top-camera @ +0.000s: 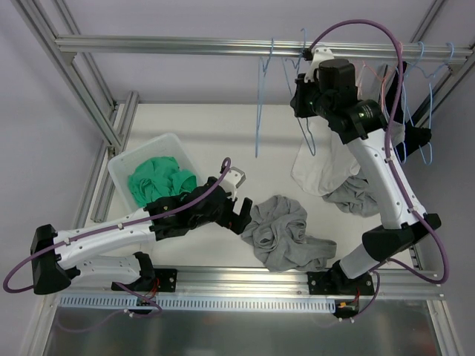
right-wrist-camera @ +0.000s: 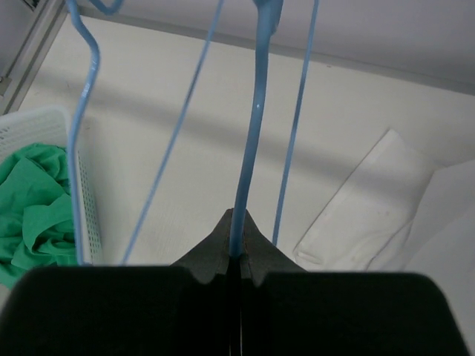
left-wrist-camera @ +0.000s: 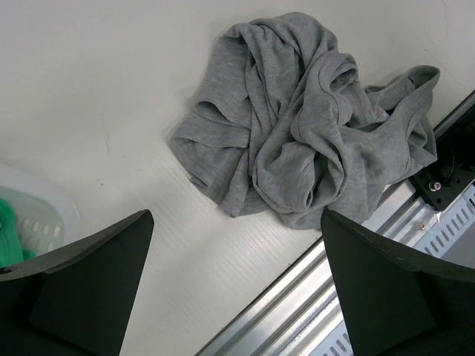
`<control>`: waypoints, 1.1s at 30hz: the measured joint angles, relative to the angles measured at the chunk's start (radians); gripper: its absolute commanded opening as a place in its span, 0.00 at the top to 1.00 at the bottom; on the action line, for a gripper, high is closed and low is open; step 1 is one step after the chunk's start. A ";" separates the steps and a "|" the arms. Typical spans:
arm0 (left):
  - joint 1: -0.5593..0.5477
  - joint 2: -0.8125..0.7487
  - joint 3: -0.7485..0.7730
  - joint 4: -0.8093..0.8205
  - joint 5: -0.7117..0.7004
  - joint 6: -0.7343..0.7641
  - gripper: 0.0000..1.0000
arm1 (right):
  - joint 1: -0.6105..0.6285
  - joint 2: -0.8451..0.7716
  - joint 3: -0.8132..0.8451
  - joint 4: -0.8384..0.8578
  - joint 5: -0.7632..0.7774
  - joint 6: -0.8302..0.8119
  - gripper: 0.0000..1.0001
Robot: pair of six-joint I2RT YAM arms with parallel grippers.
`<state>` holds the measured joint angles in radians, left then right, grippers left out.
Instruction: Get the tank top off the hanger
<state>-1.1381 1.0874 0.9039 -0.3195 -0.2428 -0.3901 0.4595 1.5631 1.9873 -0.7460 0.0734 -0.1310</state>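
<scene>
Left gripper (top-camera: 239,213) is hovering wide open, empty, over the grey tank top (left-wrist-camera: 297,126) lying crumpled on the near right. Right gripper (right-wrist-camera: 239,222) is pinching a seemingly bare hanger (right-wrist-camera: 249,148) far right; tugging risks unhooking it.

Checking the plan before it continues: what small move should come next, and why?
Probably open the right gripper and let go of the blue hanger: its jaws pinch bare wire, the gray tank top lies crumpled on the table, and the left gripper stands open beside it.
</scene>
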 measured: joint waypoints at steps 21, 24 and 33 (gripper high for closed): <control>0.000 0.114 0.048 0.010 0.061 -0.012 0.01 | 0.013 -0.157 -0.281 0.078 -0.037 0.030 0.17; 0.000 0.166 0.076 0.031 0.112 -0.007 0.01 | 0.000 -0.257 -0.350 0.067 -0.040 0.026 0.00; -0.068 0.492 0.234 0.074 0.196 0.039 0.01 | -0.066 -0.702 -0.496 -0.030 -0.019 0.014 0.01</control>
<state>-1.2057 1.5799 1.1378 -0.2459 -0.0467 -0.3511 0.3931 0.8608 1.4914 -0.7757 0.0547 -0.1169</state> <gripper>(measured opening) 0.986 0.993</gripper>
